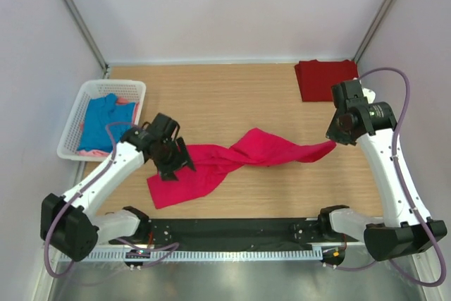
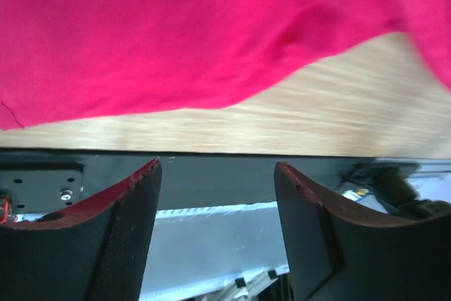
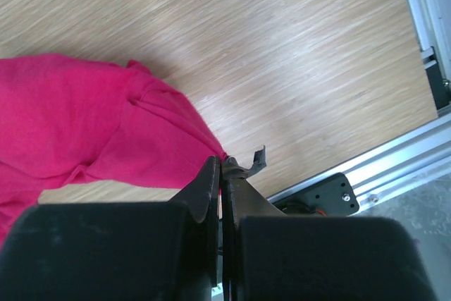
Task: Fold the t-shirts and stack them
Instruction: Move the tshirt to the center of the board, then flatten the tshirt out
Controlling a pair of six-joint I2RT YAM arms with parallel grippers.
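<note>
A bright pinkish-red t-shirt (image 1: 232,156) (image 2: 176,33) (image 3: 84,125) lies twisted and stretched across the wooden table. My right gripper (image 1: 337,140) (image 3: 220,162) is shut on its right end, holding that tip well above the wood. My left gripper (image 1: 175,163) (image 2: 217,167) hangs over the shirt's left part, open, with nothing between its fingers. A darker red t-shirt (image 1: 324,79) lies folded at the back right. A blue t-shirt (image 1: 99,121) and a pale pink one (image 1: 124,106) sit in the basket.
The white lattice basket (image 1: 70,128) stands at the left edge of the table (image 1: 232,96). A black rail (image 1: 232,230) with the arm bases runs along the near edge. Grey walls close in the back and both sides.
</note>
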